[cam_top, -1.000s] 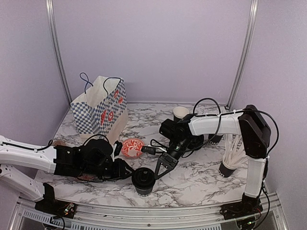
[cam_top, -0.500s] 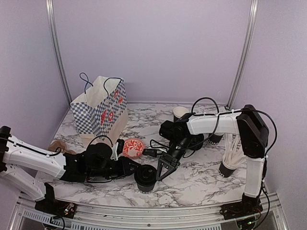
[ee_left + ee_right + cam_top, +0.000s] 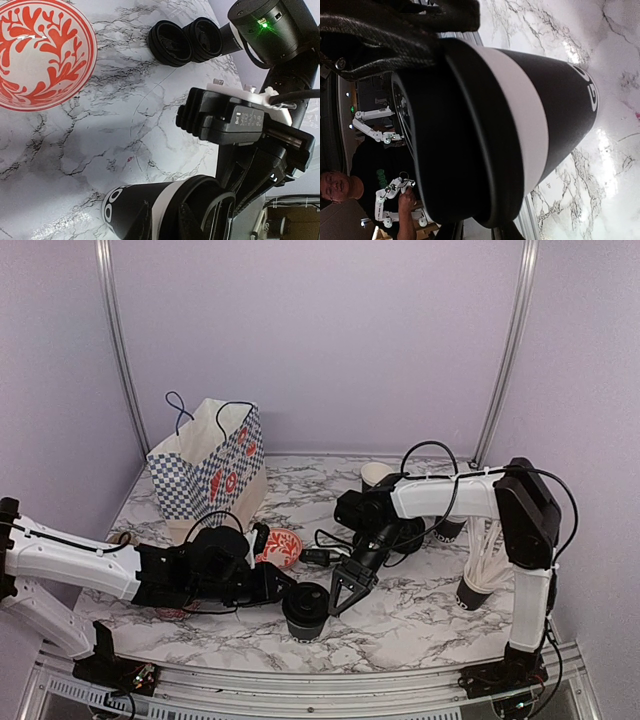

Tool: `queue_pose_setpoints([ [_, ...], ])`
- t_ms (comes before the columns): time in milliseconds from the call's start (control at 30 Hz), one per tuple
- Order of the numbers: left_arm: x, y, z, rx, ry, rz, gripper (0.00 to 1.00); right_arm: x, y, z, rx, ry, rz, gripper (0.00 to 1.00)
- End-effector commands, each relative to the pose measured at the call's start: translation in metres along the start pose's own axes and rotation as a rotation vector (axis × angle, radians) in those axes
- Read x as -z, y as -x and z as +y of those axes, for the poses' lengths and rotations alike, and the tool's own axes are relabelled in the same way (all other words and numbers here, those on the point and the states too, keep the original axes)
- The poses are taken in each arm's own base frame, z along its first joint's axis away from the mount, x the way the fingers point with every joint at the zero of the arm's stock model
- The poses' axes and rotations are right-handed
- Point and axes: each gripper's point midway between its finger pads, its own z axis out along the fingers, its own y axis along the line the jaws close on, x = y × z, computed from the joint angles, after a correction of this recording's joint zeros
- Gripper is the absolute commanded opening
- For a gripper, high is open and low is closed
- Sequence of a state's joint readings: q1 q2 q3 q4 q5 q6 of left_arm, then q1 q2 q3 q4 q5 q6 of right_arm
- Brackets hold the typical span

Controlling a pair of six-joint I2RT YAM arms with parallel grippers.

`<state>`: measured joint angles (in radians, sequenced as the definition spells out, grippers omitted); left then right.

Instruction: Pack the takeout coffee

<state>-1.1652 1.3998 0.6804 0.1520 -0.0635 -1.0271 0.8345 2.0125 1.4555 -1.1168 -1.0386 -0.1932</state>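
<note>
A takeout coffee cup [image 3: 305, 608], black with white lettering and a black lid, stands near the table's front edge between both grippers. My left gripper [image 3: 285, 592] reaches in from the left. In the left wrist view its gripper [image 3: 165, 225] has narrow jaws lying against the cup [image 3: 125, 210] at the white band and lid rim. My right gripper [image 3: 335, 602] comes from the right. The right wrist view is filled by the cup [image 3: 545, 95] and its lid [image 3: 445, 130], and the gripper [image 3: 480, 231] pinches the lid's edge.
A checked paper bag [image 3: 205, 465] stands open at the back left. A red patterned bowl [image 3: 281, 548] lies just behind the cup. Stacked black lids [image 3: 185, 42] lie beyond it. An open cup [image 3: 377, 475] and a cup of white straws [image 3: 478, 585] stand to the right.
My left arm swung in and stretched toward the cup. Both grippers narrowed their jaws onto the cup's top. The cup shifted slightly right and back.
</note>
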Motion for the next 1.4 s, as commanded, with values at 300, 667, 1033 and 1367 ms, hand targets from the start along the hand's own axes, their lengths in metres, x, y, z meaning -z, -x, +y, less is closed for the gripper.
queue_pose_setpoints([
  [300,0.035,-0.075,0.094,-0.181,0.504,0.32,0.26,0.012,0.052,-0.031,0.352,-0.261,-0.136,0.18],
  [667,0.048,-0.026,0.038,-0.19,0.387,0.135,0.4,0.028,0.05,-0.012,0.412,-0.302,-0.153,0.24],
  [1033,0.072,-0.001,0.016,-0.239,0.299,0.029,0.6,0.045,0.043,0.01,0.511,-0.343,-0.156,0.34],
  [1367,0.079,-0.01,0.012,-0.201,0.177,-0.011,0.69,0.047,0.035,0.017,0.567,-0.332,-0.157,0.37],
])
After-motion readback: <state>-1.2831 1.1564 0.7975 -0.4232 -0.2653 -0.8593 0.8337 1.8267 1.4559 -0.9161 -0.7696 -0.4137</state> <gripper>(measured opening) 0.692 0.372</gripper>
